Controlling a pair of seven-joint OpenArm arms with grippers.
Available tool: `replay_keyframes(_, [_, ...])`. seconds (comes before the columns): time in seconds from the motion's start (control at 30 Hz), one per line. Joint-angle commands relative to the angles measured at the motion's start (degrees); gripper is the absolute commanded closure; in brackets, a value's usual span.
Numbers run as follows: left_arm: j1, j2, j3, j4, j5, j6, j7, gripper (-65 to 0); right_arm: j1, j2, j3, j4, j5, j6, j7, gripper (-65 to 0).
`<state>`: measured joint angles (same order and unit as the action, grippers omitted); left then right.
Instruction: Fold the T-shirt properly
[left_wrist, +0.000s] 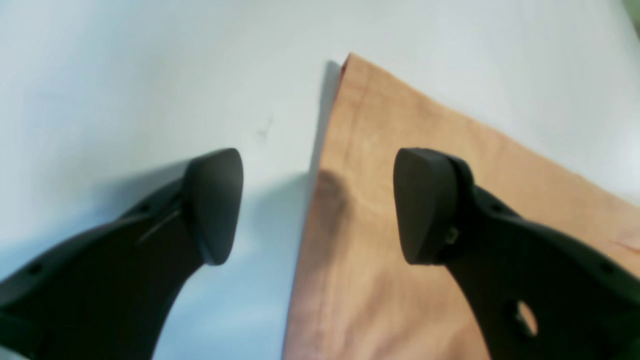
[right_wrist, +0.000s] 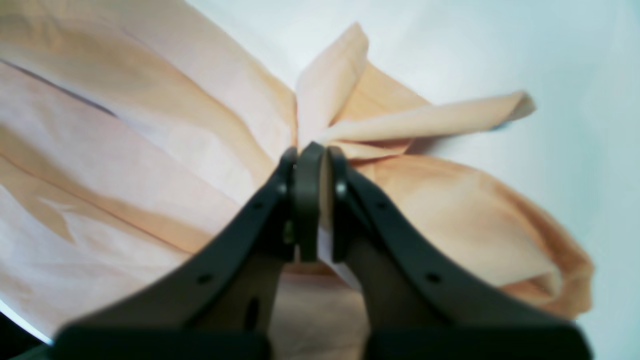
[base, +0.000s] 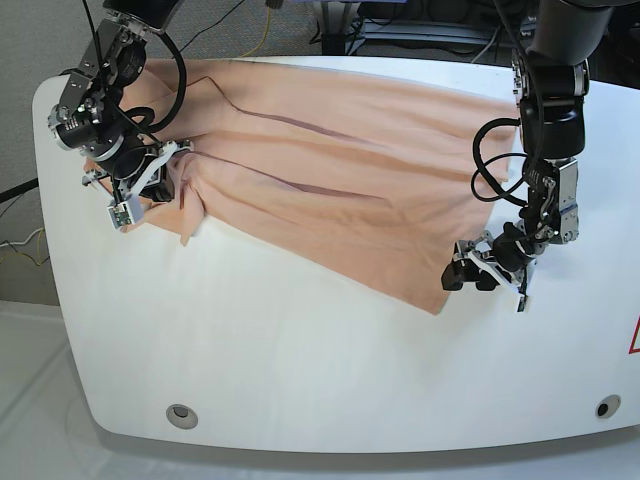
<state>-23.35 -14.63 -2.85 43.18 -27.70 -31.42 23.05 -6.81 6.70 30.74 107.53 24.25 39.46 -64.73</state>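
This looks like a robotics lab or test room. A white table (base: 300, 350) with rounded corners and round fittings near its lower edge fills most of the base view. Black cables (base: 225, 20) and one yellow cable (base: 262, 30) trail over a grey floor (base: 30, 45) along the top of the frame, beside metal frames (base: 400, 25).
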Motion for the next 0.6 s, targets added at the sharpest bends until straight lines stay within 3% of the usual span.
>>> replay_keyframes(0.0, [-1.66, 0.79, 0.08, -0.85, -0.21, 0.08, -0.76, -45.1, 0.61, 0.82, 0.16, 0.3, 0.76, 0.23, 1.12, -2.0])
replay_keyframes(0.57, [-3.68, 5.36, 5.97, -2.52, -0.12, 0.17, -1.2, -45.1, 0.61, 0.91, 0.16, 0.21, 0.76, 0.23, 1.12, -2.0])
